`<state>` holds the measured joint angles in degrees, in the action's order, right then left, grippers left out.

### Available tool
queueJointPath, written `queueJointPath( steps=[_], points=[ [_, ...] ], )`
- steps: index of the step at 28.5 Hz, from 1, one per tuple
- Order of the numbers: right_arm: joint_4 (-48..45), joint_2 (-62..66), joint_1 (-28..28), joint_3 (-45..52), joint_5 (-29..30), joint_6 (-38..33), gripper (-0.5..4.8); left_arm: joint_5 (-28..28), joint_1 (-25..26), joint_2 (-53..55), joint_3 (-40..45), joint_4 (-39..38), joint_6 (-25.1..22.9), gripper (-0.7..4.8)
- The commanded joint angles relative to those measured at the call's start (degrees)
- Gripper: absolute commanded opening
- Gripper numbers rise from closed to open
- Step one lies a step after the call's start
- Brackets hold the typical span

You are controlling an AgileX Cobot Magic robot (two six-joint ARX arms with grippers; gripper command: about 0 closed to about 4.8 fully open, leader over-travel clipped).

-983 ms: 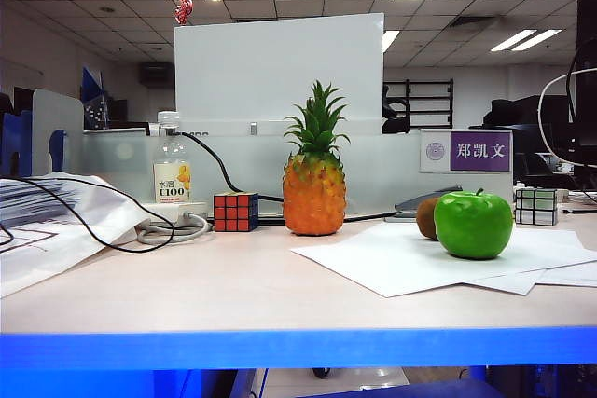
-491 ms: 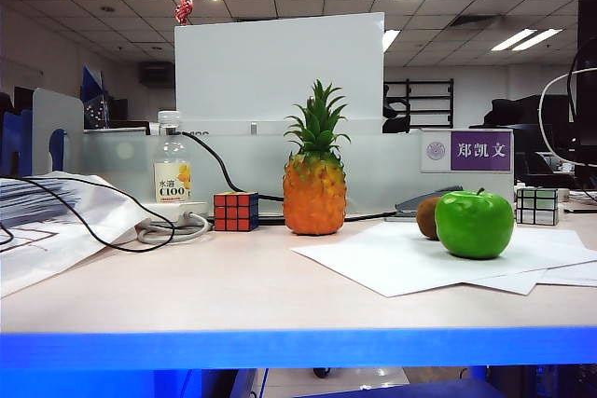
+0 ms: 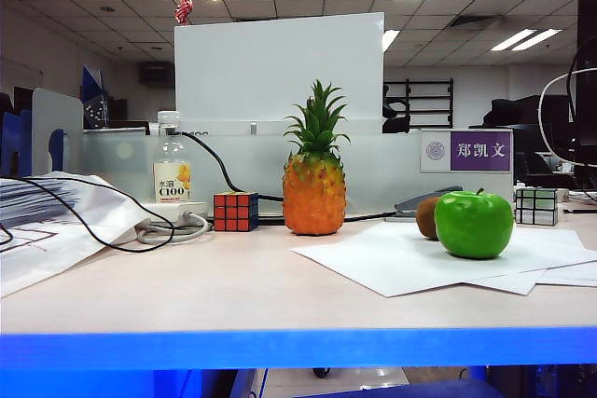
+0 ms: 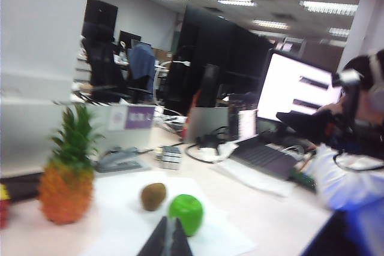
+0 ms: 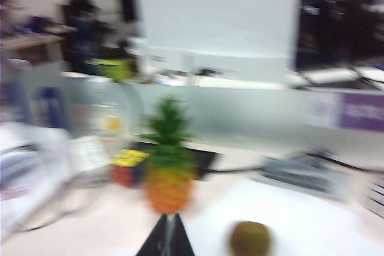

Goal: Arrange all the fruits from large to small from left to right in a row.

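Exterior view gives you the pineapple (image 3: 314, 197) leftmost, then the kiwi (image 3: 427, 217) partly hidden by the apple (image 3: 474, 224) in front of it. Your left claw (image 4: 167, 239) is pinched together, empty, apple just beyond its tips, kiwi further on. Your right claw (image 5: 167, 236) is likewise shut and empty, pineapple beyond it. Reach for the apple carelessly and you may send the kiwi rolling off.

Pineapple (image 3: 314, 195) stands upright mid-table, green crown up. Glossy green apple (image 3: 474, 224) sits on white paper to its right, brown kiwi (image 3: 427, 217) just behind.
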<state>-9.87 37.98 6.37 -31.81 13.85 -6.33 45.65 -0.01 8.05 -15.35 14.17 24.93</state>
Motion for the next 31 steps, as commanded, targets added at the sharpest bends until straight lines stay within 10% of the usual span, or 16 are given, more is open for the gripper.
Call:
queueJointPath(
  steps=[1,3,10,31],
  points=[
    [9.01,9.27,0.57,-5.95,-10.25,2.69,0.36,-4.37,0.04,6.03,-5.95,-10.64,-10.58,-0.05],
    [13.18,14.93,0.61,-8.46,-9.6,5.4,0.76,-6.01,0.04,9.42,-9.05,-14.08,-13.9,-0.05],
    [13.73,27.15,7.1,-8.74,-9.27,8.52,4.79,-7.26,0.02,19.15,-12.26,-15.78,-21.62,-0.05],
    [-5.64,48.41,7.63,-8.74,-12.13,13.88,4.79,-5.35,0.02,20.44,-12.28,-11.15,-23.02,-0.05]
  ],
)
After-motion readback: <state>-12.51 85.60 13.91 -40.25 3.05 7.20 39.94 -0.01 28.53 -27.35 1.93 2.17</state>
